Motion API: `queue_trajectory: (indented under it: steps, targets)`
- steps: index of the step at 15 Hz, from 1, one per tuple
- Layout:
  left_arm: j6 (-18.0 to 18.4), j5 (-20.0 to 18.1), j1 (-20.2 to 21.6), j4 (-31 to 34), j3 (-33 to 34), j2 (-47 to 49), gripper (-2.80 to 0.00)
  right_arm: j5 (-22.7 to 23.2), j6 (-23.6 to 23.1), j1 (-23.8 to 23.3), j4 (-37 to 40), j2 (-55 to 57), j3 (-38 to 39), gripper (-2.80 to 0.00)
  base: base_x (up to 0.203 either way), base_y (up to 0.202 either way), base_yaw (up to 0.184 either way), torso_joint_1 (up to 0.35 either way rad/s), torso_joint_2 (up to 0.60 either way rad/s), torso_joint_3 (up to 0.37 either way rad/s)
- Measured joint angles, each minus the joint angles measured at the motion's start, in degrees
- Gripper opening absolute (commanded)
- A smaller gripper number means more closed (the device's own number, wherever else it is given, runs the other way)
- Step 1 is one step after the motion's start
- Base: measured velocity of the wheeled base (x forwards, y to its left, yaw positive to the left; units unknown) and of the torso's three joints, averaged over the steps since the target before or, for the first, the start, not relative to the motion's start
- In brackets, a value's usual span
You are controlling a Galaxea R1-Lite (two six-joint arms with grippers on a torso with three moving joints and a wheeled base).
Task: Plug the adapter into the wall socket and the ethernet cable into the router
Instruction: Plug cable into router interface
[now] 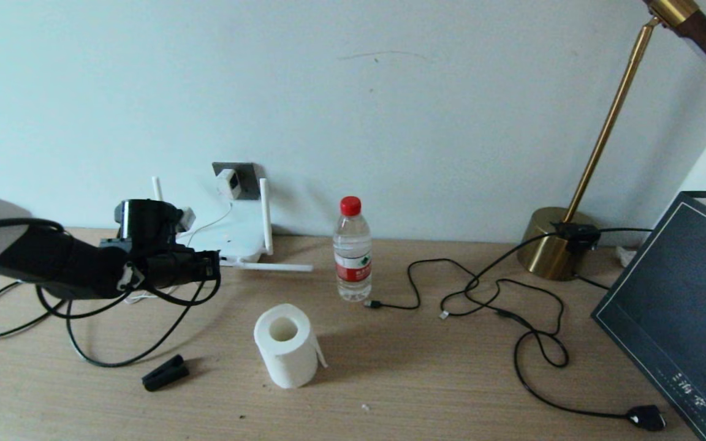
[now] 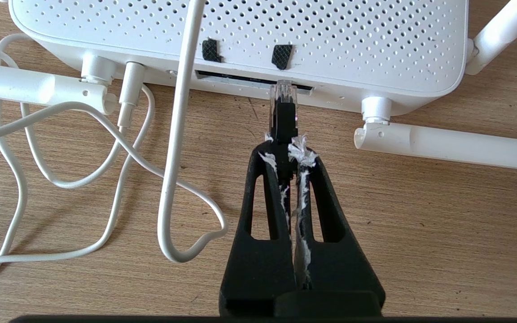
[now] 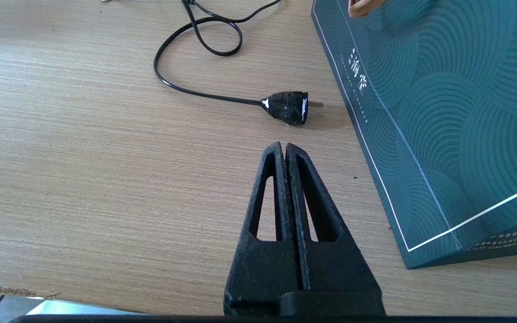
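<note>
Left gripper (image 2: 285, 146) clamps the black ethernet cable (image 2: 284, 119), its clear clip connector touching the router (image 2: 240, 36) port.

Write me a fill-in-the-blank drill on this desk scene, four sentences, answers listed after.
1. The left claw is shut on the ethernet cable, whose clear connector sits at the ports of the ____.
2. The adapter is plugged into the ____.
3. The water bottle has a ____ cap.
4. The right claw is shut and holds ____, near a black plug.

Missing words: router; wall socket; red; nothing
</note>
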Motion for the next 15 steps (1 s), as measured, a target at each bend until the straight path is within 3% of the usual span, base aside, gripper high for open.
queue_trajectory:
  steps: [15]
  targets:
    - [0.02,-0.04,-0.57,-0.17,0.61,-0.2,-2.8,-0.01,0.01,0.0,0.0,0.0,0.0,-2.8,0.0,0.0,0.0,0.0,0.0,0.0]
